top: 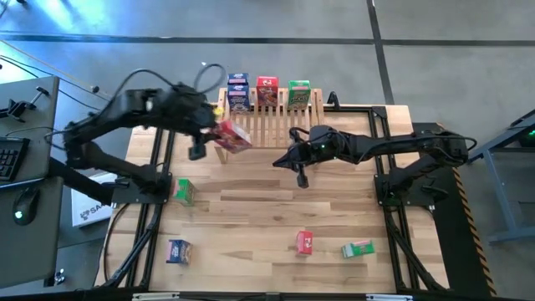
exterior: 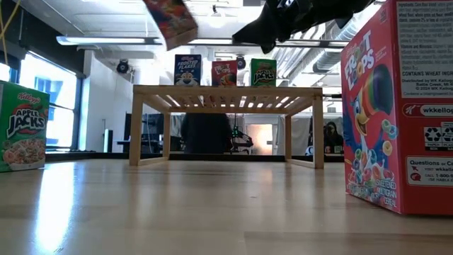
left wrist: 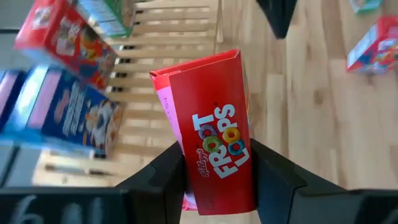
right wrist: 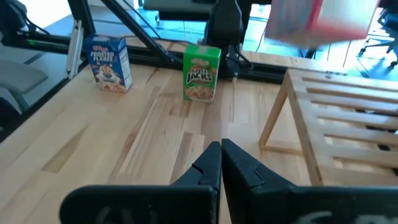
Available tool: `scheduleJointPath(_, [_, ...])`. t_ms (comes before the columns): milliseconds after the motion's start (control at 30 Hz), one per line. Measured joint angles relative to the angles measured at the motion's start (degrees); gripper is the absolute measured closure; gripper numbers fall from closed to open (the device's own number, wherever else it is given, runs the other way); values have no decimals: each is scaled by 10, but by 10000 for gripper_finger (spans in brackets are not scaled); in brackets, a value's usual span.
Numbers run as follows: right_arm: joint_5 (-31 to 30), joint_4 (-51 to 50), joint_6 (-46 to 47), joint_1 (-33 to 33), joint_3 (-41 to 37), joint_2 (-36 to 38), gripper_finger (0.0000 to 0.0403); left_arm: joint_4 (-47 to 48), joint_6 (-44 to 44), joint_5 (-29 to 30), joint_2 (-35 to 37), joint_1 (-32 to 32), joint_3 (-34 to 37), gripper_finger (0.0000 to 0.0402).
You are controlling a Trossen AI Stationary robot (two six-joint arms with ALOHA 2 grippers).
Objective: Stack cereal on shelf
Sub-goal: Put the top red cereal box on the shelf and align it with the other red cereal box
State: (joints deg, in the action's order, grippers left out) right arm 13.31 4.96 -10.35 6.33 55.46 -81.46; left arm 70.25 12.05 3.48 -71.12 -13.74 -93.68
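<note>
The wooden slatted shelf [top: 267, 121] stands at the table's far middle. Two blue [top: 238, 90] cereal boxes, a red [top: 267, 90] and a green one stand upright along its far edge. My left gripper [top: 213, 132] is shut on a red Froot Loops box [left wrist: 214, 137] above the shelf's left near part. The box also shows at the top of the low view [exterior: 172, 20]. My right gripper [top: 299, 173] is shut and empty. It hovers just in front of the shelf's near edge and also shows in the right wrist view [right wrist: 221, 163]. My left gripper pinches the red box between its two fingers [left wrist: 166, 177], on the box's two broad faces near one end [left wrist: 242, 186]. A narrow printed side faces the wrist camera. The fingers reach in from the table's left, slanting down. The box is tilted and lifted clear above the slats.
Four more boxes are on the table. A green one [top: 184, 191] stands near the left edge and a blue one [top: 178, 250] at the near left. A red one [top: 304, 242] and a lying green one [top: 358, 248] are at the near right.
</note>
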Motion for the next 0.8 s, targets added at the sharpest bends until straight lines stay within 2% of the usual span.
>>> scheduleJointPath(133, [0,-8,-2,0,0,21,403,8,16,46,-68,16,-36,266])
scheduleJointPath(433, [0,-26,-6,0,0,44,403,6,41,44,-189,14,-79,266])
scheduleJointPath(567, [0,-27,-6,0,0,44,403,-1,48,48,-217,13,-96,266])
scheduleJointPath(800, [0,-31,-6,0,0,44,403,9,61,90,-239,7,-128,266])
